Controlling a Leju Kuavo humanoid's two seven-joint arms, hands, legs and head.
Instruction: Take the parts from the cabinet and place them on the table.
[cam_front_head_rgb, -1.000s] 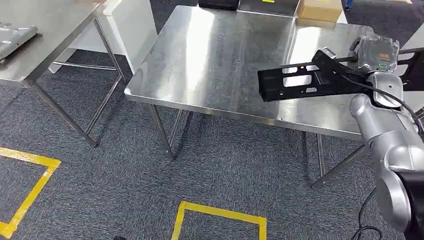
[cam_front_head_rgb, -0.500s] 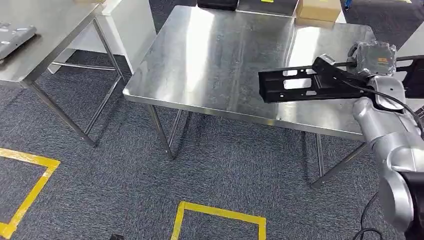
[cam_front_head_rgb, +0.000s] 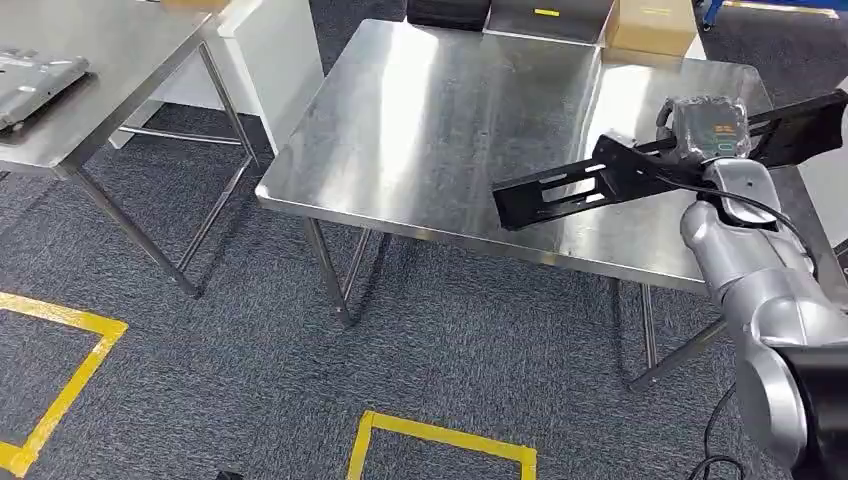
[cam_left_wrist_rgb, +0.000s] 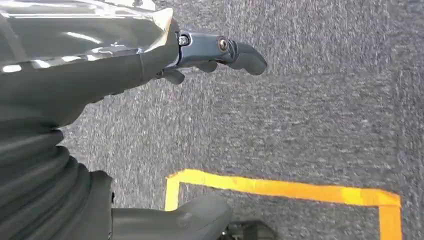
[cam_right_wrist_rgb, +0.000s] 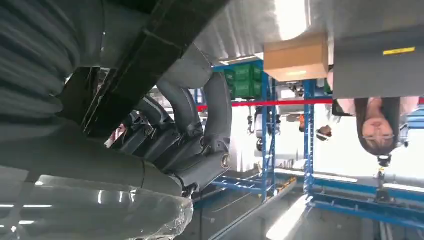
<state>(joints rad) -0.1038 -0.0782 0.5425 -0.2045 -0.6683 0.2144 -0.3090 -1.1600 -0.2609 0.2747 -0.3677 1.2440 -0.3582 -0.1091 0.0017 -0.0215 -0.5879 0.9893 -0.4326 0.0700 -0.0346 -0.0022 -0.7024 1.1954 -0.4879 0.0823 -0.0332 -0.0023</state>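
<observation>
my right hand (cam_front_head_rgb: 706, 128) is out over the steel worktop (cam_front_head_rgb: 430, 110), its fingers (cam_right_wrist_rgb: 200, 135) curled around a long black slotted part (cam_front_head_rgb: 560, 185). the part sits raised above the worktop surface, tilted, one end reaching toward the middle of the worktop and the other end sticking out past my wrist on the far right side. from my right wrist i see the dark bar of the part (cam_right_wrist_rgb: 150, 55) crossing my palm with the fingers wrapped over it. my left hand (cam_left_wrist_rgb: 150, 55) hangs down over grey carpet (cam_left_wrist_rgb: 310, 125) beside a yellow floor line (cam_left_wrist_rgb: 280, 189); its fingers (cam_left_wrist_rgb: 235, 50) are loosely apart and nothing is in them. a cardboard box (cam_front_head_rgb: 652, 25) stands at the far edge of the worktop, and a second steel worktop (cam_front_head_rgb: 100, 60) with a grey part (cam_front_head_rgb: 35, 78) on it stands off to the left.
</observation>
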